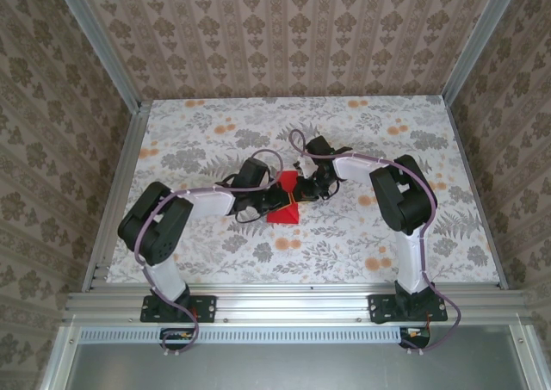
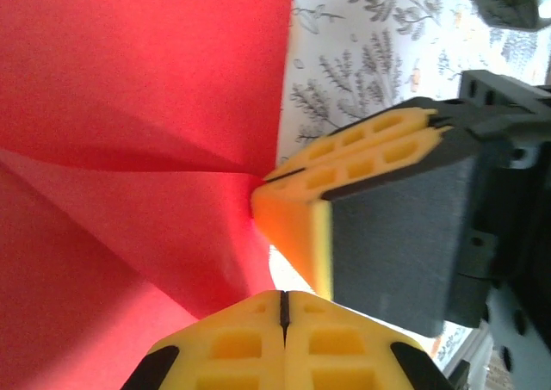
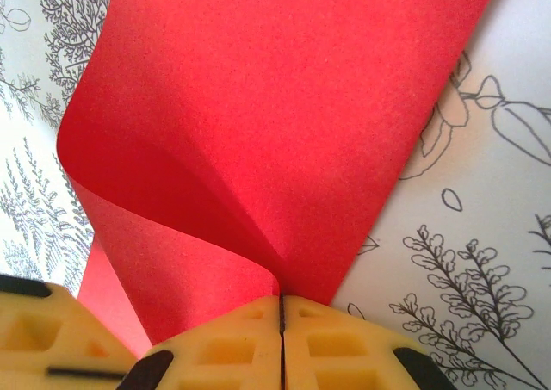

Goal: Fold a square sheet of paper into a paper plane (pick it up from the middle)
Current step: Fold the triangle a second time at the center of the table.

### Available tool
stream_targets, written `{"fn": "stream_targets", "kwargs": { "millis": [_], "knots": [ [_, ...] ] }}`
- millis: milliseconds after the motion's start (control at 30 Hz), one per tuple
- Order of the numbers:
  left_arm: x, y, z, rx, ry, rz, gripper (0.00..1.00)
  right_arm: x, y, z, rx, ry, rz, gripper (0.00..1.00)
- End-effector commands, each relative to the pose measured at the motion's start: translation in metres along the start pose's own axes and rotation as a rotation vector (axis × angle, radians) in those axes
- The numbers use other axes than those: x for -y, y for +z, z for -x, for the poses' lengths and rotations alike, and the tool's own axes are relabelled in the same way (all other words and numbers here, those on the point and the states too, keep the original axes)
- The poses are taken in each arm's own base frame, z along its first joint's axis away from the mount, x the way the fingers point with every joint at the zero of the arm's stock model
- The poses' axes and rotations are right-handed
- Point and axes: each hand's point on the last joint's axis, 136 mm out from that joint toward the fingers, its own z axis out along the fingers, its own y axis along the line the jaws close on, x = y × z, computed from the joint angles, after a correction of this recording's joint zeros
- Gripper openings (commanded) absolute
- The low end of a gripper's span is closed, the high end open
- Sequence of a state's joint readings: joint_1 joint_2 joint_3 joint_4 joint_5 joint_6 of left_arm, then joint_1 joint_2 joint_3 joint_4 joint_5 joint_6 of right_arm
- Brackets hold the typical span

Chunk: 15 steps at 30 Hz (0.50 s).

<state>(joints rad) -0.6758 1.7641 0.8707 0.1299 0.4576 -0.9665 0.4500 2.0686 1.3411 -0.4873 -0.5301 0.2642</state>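
Pinching sheet point(image 3: 275, 132) edge, right gripper point(image 3: 281, 306)

We see a matt, smooth paper sheet point(image 3: 284, 132) ahead of the right pincer point(image 3: 281, 314), whose fingertips point(image 3: 336, 351) look like dull yellow plastic; the bench point(image 3: 482, 261) beyond looks smooth.

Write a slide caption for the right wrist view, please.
Right gripper, jaws shut, pinches a curling red sheet of paper, floral tabletop behind.

Floral-printed tabletop point(image 1: 344, 252) enclosed by patterned walls point(image 1: 284, 37) and aluminium rails point(image 1: 301, 300).
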Motion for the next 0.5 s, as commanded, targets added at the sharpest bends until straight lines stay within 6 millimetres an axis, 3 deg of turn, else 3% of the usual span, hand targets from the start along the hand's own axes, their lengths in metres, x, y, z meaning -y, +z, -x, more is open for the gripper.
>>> {"fn": "stream_targets", "kwargs": {
  "millis": [0, 467],
  "knots": [
    [-0.010, 0.006, 0.001, 0.006, -0.027, 0.054, 0.05, 0.019, 0.016, -0.017, -0.071, 0.036, -0.066, 0.09],
    [-0.022, 0.009, -0.001, 0.004, -0.036, 0.099, 0.05, 0.019, 0.017, -0.015, -0.068, 0.033, -0.068, 0.15]
  ]
}}
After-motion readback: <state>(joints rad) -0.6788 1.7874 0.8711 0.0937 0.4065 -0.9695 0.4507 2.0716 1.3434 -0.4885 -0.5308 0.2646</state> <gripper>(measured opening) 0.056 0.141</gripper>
